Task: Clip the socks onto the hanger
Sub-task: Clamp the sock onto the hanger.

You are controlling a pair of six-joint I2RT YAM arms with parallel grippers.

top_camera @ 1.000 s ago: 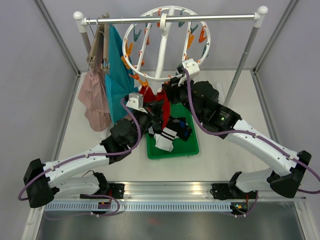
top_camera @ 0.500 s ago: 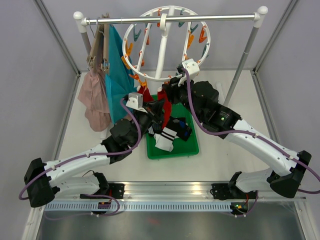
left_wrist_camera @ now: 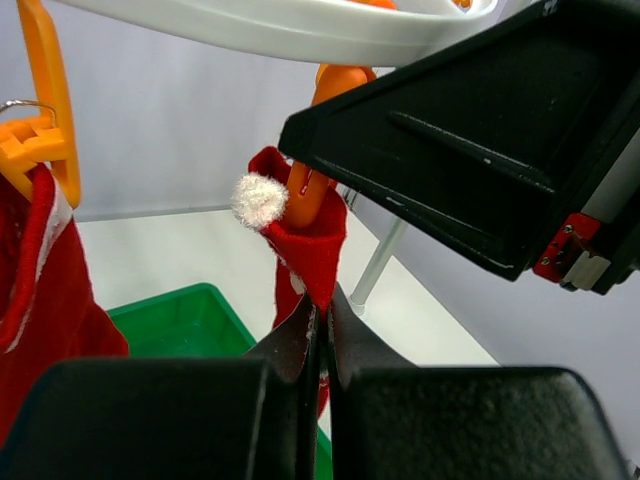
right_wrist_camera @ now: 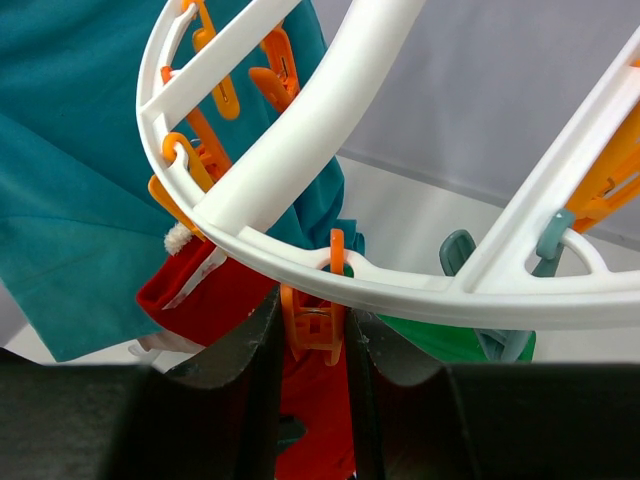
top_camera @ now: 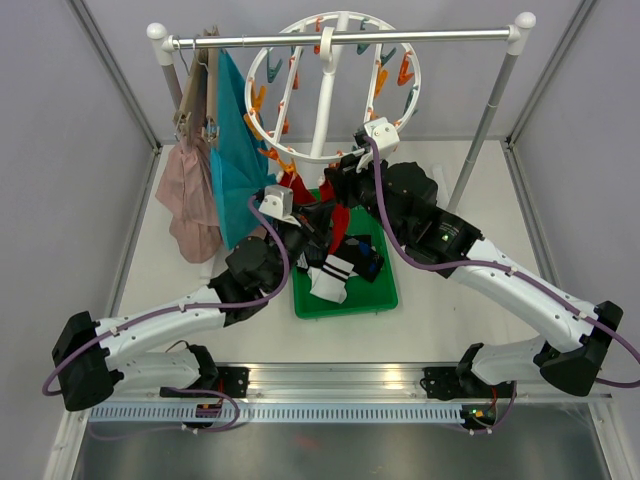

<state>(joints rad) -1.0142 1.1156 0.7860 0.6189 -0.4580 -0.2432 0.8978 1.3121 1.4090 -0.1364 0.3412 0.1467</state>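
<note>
Nearest the arm bases, the green tray (top_camera: 382, 292) sits on the tabletop (top_camera: 520, 220) with the spare socks (top_camera: 335, 275) heaped in it, a white one with black bands and dark ones with blue patches. Just beyond, the left claw (left_wrist_camera: 322, 325) is closed on the red sock (left_wrist_camera: 312, 250). It pinches the thin, felt-like cloth a little below the cuff, so the cuff and its white pompom (left_wrist_camera: 259, 200) stand up against the mouth of an orange clip (left_wrist_camera: 303, 192). The right claw (right_wrist_camera: 312, 335) is clamped on what seems to be that clip's handles, just under the ring of the hanger (right_wrist_camera: 300, 150). A second red sock (left_wrist_camera: 40, 290) hangs from a neighbouring clip to the left. Farthest back, the hanger hooks onto the rail (top_camera: 450, 37), beside the teal cloth (top_camera: 232, 150) and pink garment (top_camera: 190, 190).

The sock looks light, limp and hard to damage, and it will droop wherever it is unsupported. A hold near the cuff therefore seems right, as it leaves a short flap for the clip to bite. The clip looks stiff and sprung, and the ring may swing if pushed.
</note>
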